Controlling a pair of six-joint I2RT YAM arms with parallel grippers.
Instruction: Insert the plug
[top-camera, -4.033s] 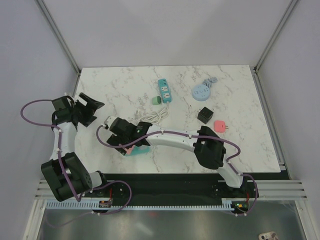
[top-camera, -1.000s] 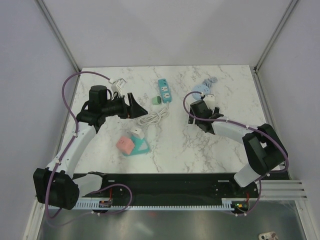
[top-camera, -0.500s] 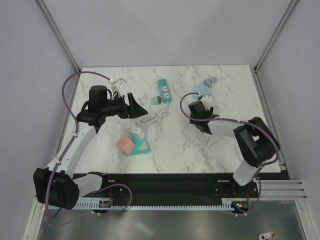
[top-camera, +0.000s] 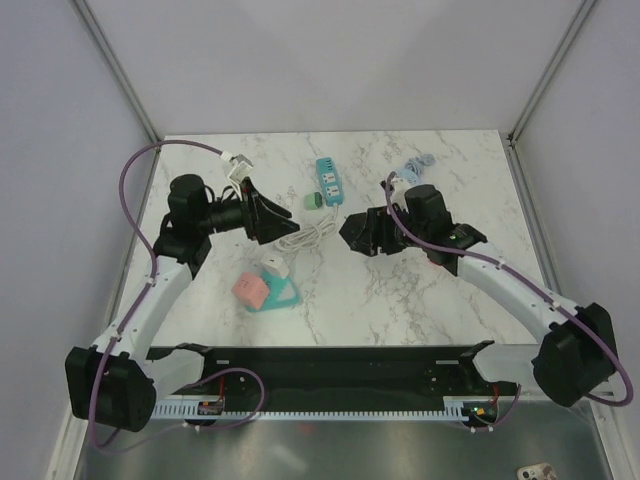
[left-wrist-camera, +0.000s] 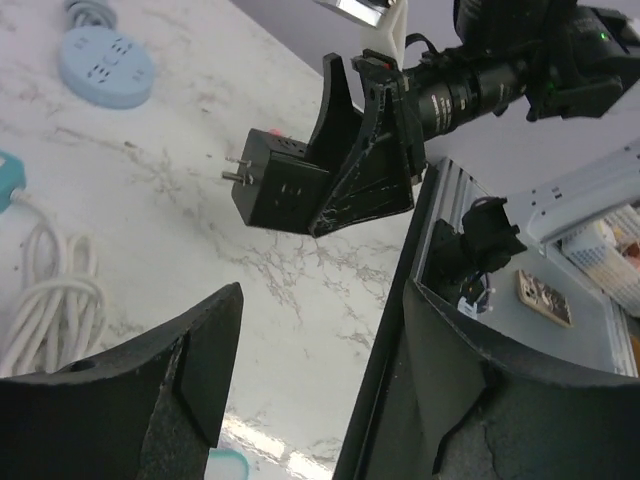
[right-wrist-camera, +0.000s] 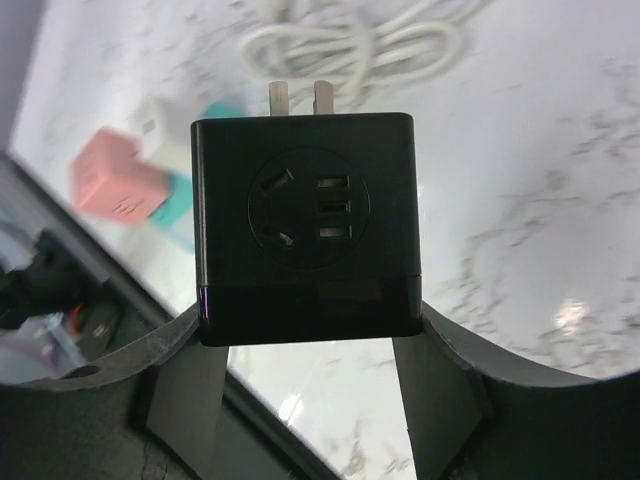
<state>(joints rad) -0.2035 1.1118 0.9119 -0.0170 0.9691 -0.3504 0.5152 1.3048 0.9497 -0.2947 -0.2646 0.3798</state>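
My right gripper (top-camera: 362, 234) is shut on a black cube plug (top-camera: 355, 231) and holds it above the table's middle, prongs pointing left. In the right wrist view the cube (right-wrist-camera: 305, 230) sits between my fingers (right-wrist-camera: 185, 385), its socket face toward the camera and its two prongs on top. The left wrist view shows the same cube (left-wrist-camera: 275, 185) in the air. My left gripper (top-camera: 276, 216) is open and empty, facing the cube from the left; its jaws (left-wrist-camera: 320, 370) stand wide apart. A teal power strip (top-camera: 328, 180) lies at the back.
A coiled white cable (top-camera: 305, 235) lies between the grippers. A green plug (top-camera: 313, 200) sits beside the teal strip. A round blue socket (top-camera: 403, 175) is at the back right. A pink cube (top-camera: 249, 290), a white cube (top-camera: 273, 267) and a teal piece (top-camera: 284, 296) lie front left.
My right gripper has lifted the black cube plug off the table and swung it left toward the middle. My left gripper has risen and moved right to near the white cable, turning a lot.
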